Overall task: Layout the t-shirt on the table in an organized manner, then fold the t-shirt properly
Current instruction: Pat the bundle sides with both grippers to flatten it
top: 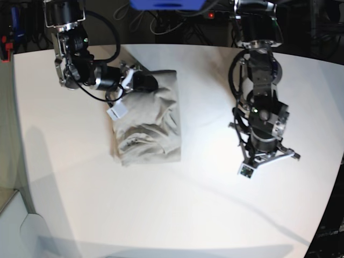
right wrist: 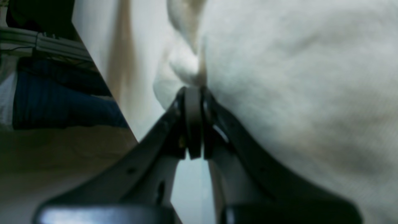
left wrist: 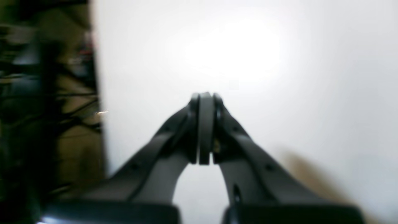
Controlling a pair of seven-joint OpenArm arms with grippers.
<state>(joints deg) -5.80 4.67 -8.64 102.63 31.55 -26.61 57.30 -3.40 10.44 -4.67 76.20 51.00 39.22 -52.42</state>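
Both pincers are seen closed: the right gripper (right wrist: 193, 93) is above the table at the raised edge of the bunched t-shirt (top: 148, 121), while the left gripper (left wrist: 205, 96) is held empty, well apart.

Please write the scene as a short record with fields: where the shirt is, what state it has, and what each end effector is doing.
shirt: t-shirt, bunched in a rough heap, not spread flat
shirt place: on the white table, on the left half in the base view
right end effector: shut, tips at the shirt's raised edge; whether cloth is pinched cannot be told
left end effector: shut, holds nothing, over bare table away from the shirt
folding: not yet done
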